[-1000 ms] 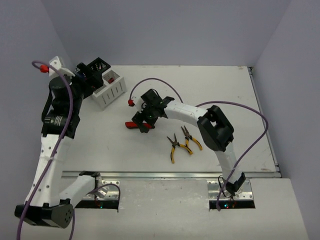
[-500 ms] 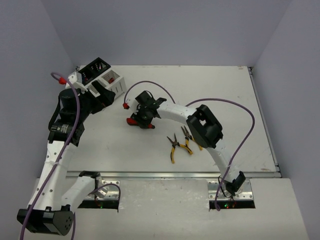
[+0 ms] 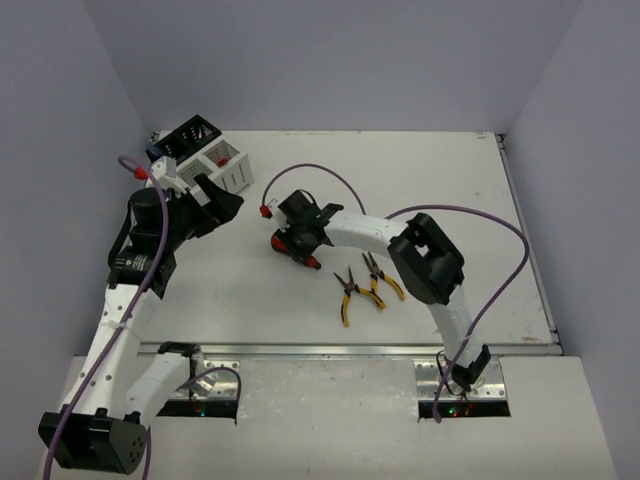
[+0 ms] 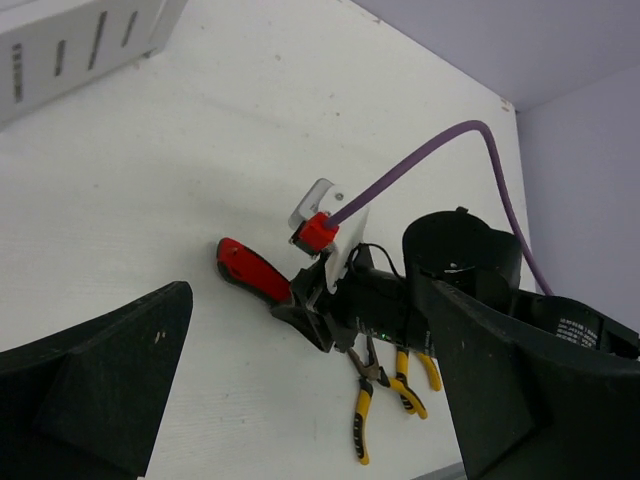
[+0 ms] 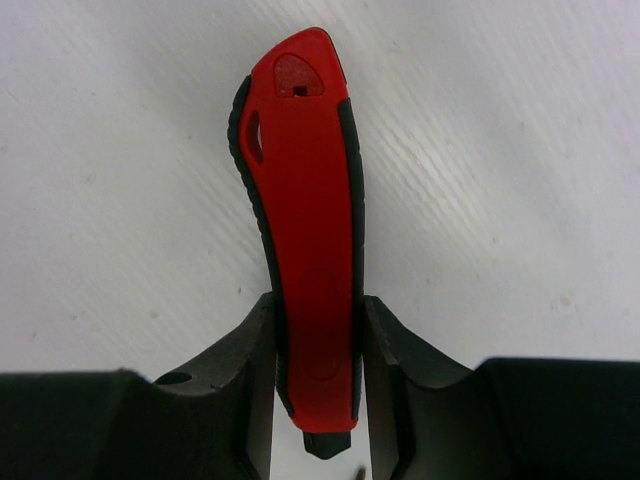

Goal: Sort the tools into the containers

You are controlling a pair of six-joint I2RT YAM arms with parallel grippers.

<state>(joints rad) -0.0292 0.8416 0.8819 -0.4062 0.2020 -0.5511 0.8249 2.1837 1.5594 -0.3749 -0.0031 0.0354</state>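
Observation:
A red-black utility knife (image 5: 305, 230) sits between the pads of my right gripper (image 5: 318, 320), which is shut on its lower half, low over the white table. From above, that gripper (image 3: 295, 243) is at mid-table with the knife's red end (image 3: 277, 241) sticking out to the left. Two yellow-handled pliers (image 3: 348, 290) (image 3: 380, 278) lie crossed just to its near right. The containers stand at the far left: a black bin (image 3: 190, 138) and a white bin (image 3: 228, 172). My left gripper (image 3: 218, 205) hangs open and empty near the bins, facing the knife (image 4: 250, 272).
Something red shows inside the white bin (image 4: 70, 50). A purple cable (image 3: 320, 175) arcs over the right arm. The pliers (image 4: 365, 425) lie close to the near side of the right wrist. A metal rail (image 3: 340, 349) runs along the table's near edge.
The right jaws have closed on the utility knife and shifted slightly right with it. The left arm has swung away from the bins, toward the table's middle, still open.

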